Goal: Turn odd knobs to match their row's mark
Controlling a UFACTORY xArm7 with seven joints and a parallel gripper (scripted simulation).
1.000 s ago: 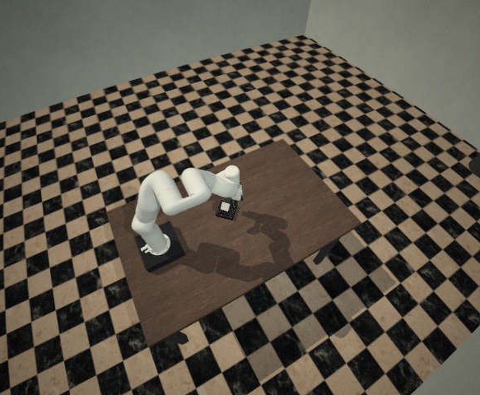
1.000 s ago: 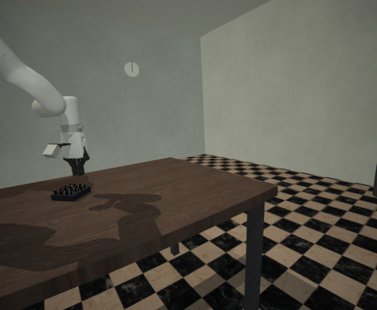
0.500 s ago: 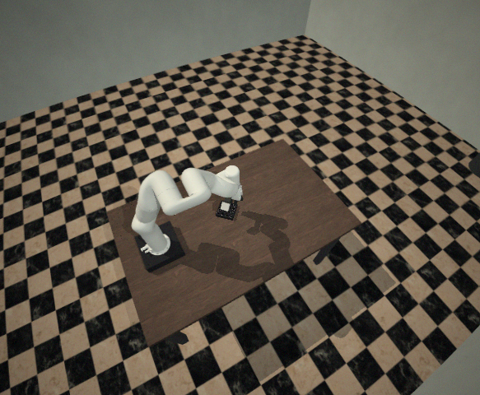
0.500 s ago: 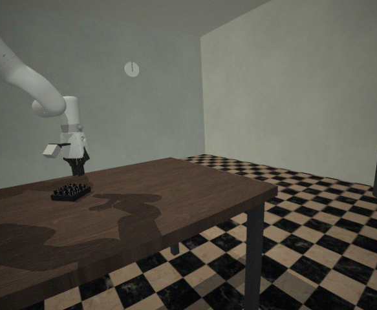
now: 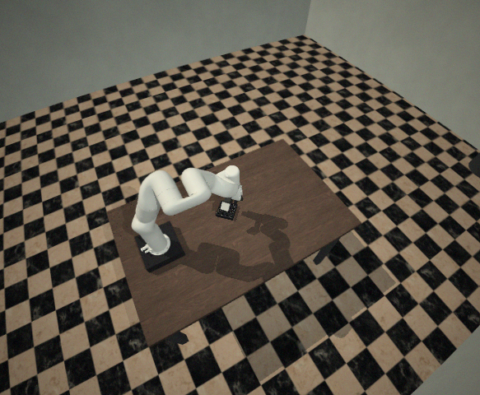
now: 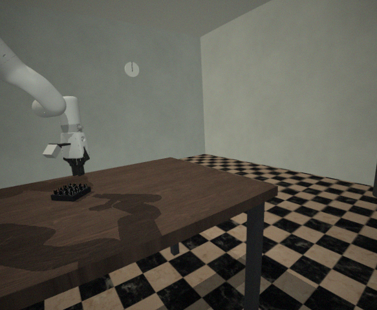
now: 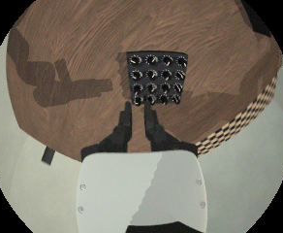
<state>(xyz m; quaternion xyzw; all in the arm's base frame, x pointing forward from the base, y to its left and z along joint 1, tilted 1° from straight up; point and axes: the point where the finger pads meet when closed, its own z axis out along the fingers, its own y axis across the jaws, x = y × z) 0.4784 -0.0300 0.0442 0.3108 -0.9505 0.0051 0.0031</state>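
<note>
The black knob box (image 5: 231, 214) (image 6: 62, 197) (image 7: 144, 82) stands flat on the wooden table. Its several knobs stand in four rows and four columns, with pale marks around them. In the wrist view the box lies nearly square to the view, just beyond the fingertips. The printed names, the socket and most knob lines are too small to read. My gripper (image 6: 77, 174) (image 7: 138, 109) points down, above the table and higher than the knobs. Its fingers are a little apart with nothing between them. In the top view the arm hides the fingers, and the wrist camera covers part of the box.
The wooden table (image 5: 299, 191) (image 6: 182, 186) (image 7: 83, 34) carries the arm's black base plate (image 5: 149, 263) at its left end in the top view. The wrist camera (image 5: 225, 206) (image 6: 52, 150) sticks out from the side of the hand. Arm shadows fall across the table.
</note>
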